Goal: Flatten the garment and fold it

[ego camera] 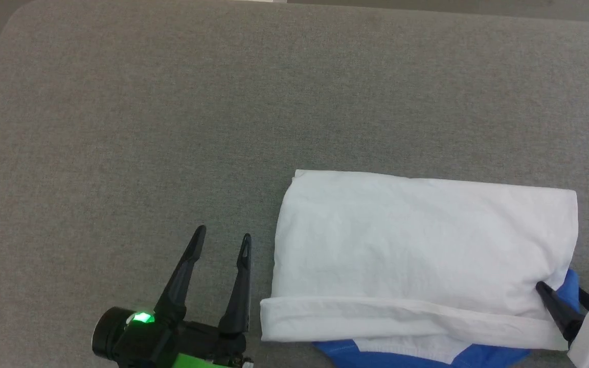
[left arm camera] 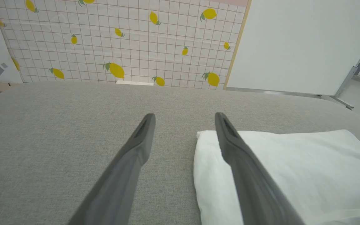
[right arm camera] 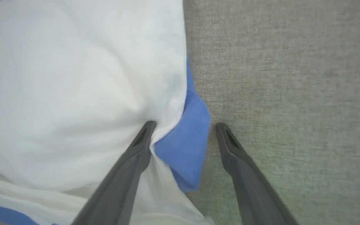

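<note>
Partly cropped nearside, your folded white-and-blue jersey garment (ego camera: 422, 240); left gripper (ego camera: 223, 243) spread, right gripper (right arm camera: 184, 125) spread astride its blue corner.

The bench (ego camera: 120, 128) is covered in grey woven cloth with a fine fleck, smooth and unwrinkled. Its corner far to the left of the garment (ego camera: 417, 240) is rounded (the curve shows at the top left of the head view). The garment lies directly on this cover, folded into a broad white rectangle that is longer from side to side than from front to back. A white hem band is turned over along the garment's near edge. Blue cloth pokes out from under the garment at its near side and near-right corner, flat on the grey. To the garment's left and beyond it, the grey cover stretches wide.
</note>
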